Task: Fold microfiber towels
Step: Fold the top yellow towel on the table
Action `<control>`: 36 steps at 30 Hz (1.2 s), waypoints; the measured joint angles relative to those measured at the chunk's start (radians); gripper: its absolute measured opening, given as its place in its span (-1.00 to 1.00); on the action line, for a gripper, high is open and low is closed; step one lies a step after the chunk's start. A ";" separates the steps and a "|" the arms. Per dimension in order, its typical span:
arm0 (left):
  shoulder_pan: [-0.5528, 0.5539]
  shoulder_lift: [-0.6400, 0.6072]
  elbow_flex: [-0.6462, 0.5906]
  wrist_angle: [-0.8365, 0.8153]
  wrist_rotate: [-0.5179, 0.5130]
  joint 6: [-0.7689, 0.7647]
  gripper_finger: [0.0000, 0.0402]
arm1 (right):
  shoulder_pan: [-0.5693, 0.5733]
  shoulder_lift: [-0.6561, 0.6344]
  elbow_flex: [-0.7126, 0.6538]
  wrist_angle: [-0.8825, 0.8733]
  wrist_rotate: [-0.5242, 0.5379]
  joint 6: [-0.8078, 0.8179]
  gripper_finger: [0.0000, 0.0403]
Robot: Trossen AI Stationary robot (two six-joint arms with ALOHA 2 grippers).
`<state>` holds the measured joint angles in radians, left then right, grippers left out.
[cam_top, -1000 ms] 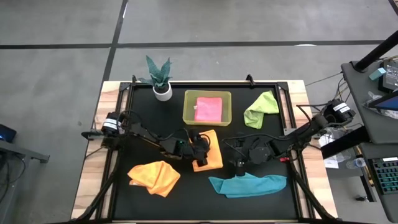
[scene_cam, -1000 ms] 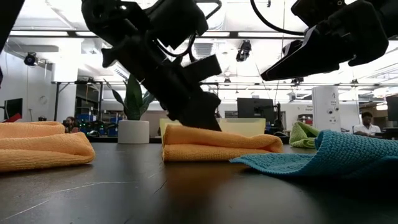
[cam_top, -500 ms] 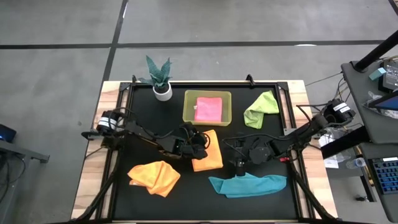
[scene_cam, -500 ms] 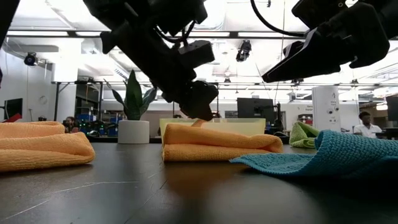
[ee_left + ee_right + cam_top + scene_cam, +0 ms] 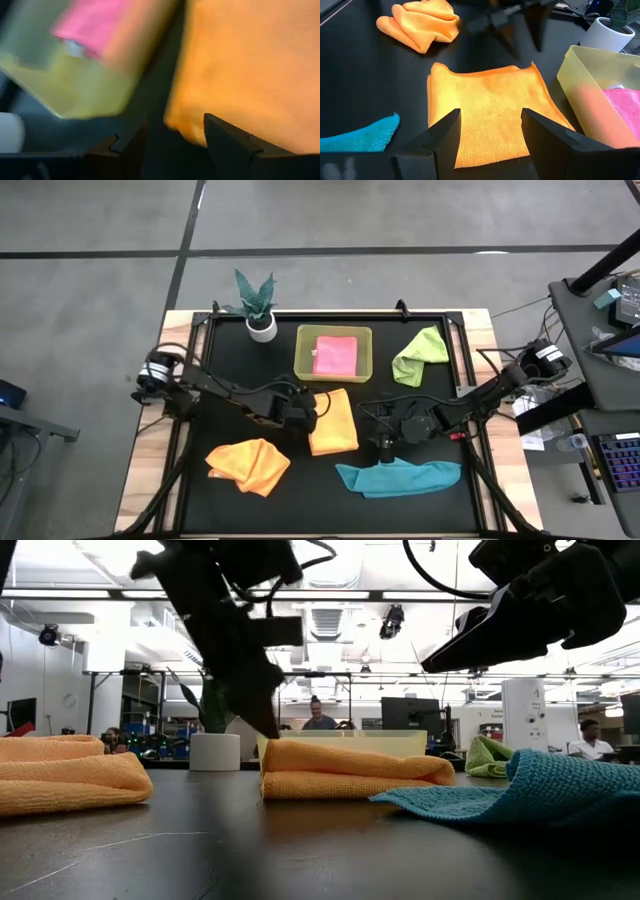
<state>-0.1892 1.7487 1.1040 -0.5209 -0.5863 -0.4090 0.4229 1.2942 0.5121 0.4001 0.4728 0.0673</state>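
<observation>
My left gripper (image 5: pixel 303 412) has come off the folded orange towel (image 5: pixel 334 422) since the earlier frames: it was over the towel's left half, now it sits just beside the towel's left edge, pulled back toward its own side. In the left wrist view its fingers (image 5: pixel 227 145) are spread with nothing between them, and the towel's edge lies just ahead of the tips.

Left to right across the counter (image 5: pixel 230 360):
- crumpled orange towel (image 5: pixel 248 465), near-left corner, unfolded, well apart from both arms;
- potted plant (image 5: pixel 258 305), far left;
- folded orange towel, centre, long axis running near to far, lying flat;
- yellow-green bin (image 5: pixel 366 350) just beyond it, holding the pink towel (image 5: pixel 335 356), folded;
- right gripper (image 5: pixel 385 423) just right of the folded towel, fingers (image 5: pixel 445 137) spread and empty, pointing at it;
- teal towel (image 5: pixel 400 477), near side, a loose strip lying left to right;
- lime green towel (image 5: pixel 420 356), far right, bunched.

The key relation, as I judge it: the folded towel lies between the two grippers, the bin directly past its far short edge. The left gripper is nearer the crumpled orange towel, the right nearer the teal one.

No brand, label or readable writing anywhere.
</observation>
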 joint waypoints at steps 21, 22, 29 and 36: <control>0.111 -0.010 -0.123 0.257 0.140 -0.136 -0.11 | 0.000 0.000 -0.002 0.001 0.000 0.003 -0.01; 0.111 -0.010 -0.129 0.257 0.148 -0.136 -0.11 | 0.000 0.000 -0.002 0.001 0.000 0.003 -0.01; 0.111 -0.010 -0.156 0.299 0.220 -0.128 -0.33 | 0.000 0.000 -0.003 0.001 0.000 0.003 -0.01; 0.109 -0.033 -0.149 0.296 0.227 -0.061 -0.95 | 0.000 0.000 -0.003 0.001 0.000 0.003 -0.01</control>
<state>-0.0803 1.7157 0.9550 -0.2253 -0.3595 -0.4701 0.4229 1.2942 0.5089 0.4015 0.4725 0.0708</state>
